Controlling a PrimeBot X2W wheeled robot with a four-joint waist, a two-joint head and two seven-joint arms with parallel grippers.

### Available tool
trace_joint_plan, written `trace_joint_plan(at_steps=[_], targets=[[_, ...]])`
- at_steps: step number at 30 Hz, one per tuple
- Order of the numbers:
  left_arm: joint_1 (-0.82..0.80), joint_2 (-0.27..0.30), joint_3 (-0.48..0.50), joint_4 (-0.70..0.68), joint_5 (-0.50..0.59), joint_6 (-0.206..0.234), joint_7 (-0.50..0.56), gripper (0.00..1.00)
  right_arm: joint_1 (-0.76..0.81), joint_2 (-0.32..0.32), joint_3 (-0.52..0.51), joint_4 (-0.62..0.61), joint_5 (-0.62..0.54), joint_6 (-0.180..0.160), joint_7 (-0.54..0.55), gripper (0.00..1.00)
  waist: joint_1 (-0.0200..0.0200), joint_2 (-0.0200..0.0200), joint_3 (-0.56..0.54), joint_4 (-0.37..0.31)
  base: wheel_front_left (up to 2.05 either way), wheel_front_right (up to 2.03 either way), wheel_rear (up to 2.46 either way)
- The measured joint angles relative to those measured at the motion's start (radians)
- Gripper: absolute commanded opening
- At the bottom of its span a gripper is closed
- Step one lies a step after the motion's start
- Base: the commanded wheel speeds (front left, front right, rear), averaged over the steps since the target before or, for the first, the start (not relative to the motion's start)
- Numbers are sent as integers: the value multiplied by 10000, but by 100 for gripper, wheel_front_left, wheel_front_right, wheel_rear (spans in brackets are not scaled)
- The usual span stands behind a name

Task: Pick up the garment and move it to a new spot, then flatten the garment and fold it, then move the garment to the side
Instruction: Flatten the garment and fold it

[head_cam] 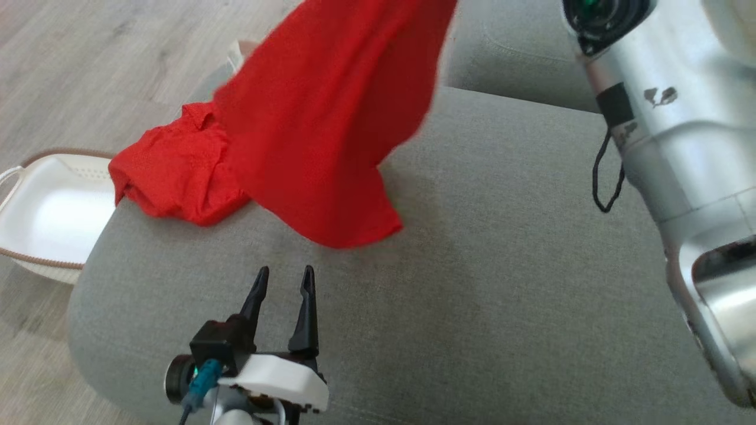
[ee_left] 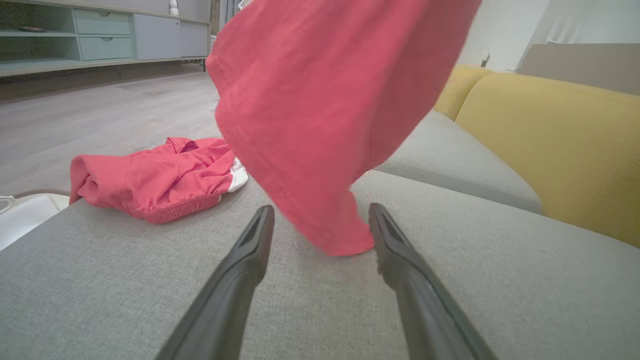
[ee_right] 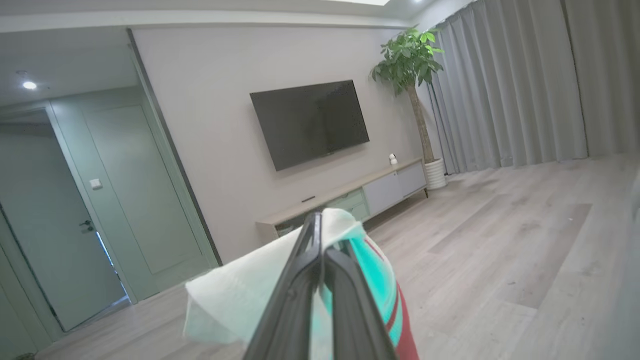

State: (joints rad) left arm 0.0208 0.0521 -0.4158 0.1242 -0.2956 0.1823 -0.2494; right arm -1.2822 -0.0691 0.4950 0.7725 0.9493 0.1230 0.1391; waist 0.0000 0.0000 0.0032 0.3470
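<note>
From the head view, I see the red garment (head_cam: 331,118) hanging down from the top of the picture. Its low end hangs just over the gray sofa cushion (head_cam: 502,265). Another red garment lies in a bunch on the cushion's left edge. My left gripper (head_cam: 284,274) is near the low end, over the cushion, and its two dark fingers are spread apart with nothing in them. A white basket (head_cam: 35,260) sits on the wood floor (head_cam: 71,59) beside the cushion. My silver right arm (head_cam: 667,118) goes up the right side. It has a small dark mark (head_cam: 660,96) on it, too small to read, and a black cord loop (head_cam: 605,177) hangs from it.

From the left wrist view, the red garment (ee_left: 320,100) hangs right in front. Its low tip dangles between the spread fingers (ee_left: 250,250); I cannot tell if it touches them. The other, bunched garment lies on the cushion (ee_left: 100,280) to the left. A yellow sofa back (ee_left: 550,145) is on the right, and a cabinet with drawers (ee_left: 100,35) stands far off.

From the right wrist view, my right gripper (ee_right: 322,240) is pinched tight on the garment, on a part that is white (ee_right: 240,295) and blue-green with red stripes. Behind it are a dark TV (ee_right: 310,122) on the wall, a leafy plant (ee_right: 407,55), gray curtains (ee_right: 510,85) and a pale door (ee_right: 55,225).
</note>
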Motion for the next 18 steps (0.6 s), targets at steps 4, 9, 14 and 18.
trace_joint_plan(at_steps=[4, 9, 14, 18], targets=[[4, 6, 67, -171, -69, 119, 0, 100, 285, 40, 389, 456, 159, 0, 36, 0, 0, 0, 116, -223, 0, 0, 0], [-3, 4, 180, -238, -38, 119, 0, 100, 2261, -40, 385, 838, -188, 0, 374, 0, 0, 0, 314, -911, 0, 0, 0], [-62, 4, 364, -259, 54, 107, 0, 100, 3850, -986, -102, 740, -372, 0, 966, 0, 0, 0, 522, -1600, 0, 0, 0], [-158, 2, 374, -259, 132, 98, 0, 100, 4882, -2011, -644, 719, -617, 0, 1383, 0, 0, 0, 640, -2098, 0, 0, 0]])
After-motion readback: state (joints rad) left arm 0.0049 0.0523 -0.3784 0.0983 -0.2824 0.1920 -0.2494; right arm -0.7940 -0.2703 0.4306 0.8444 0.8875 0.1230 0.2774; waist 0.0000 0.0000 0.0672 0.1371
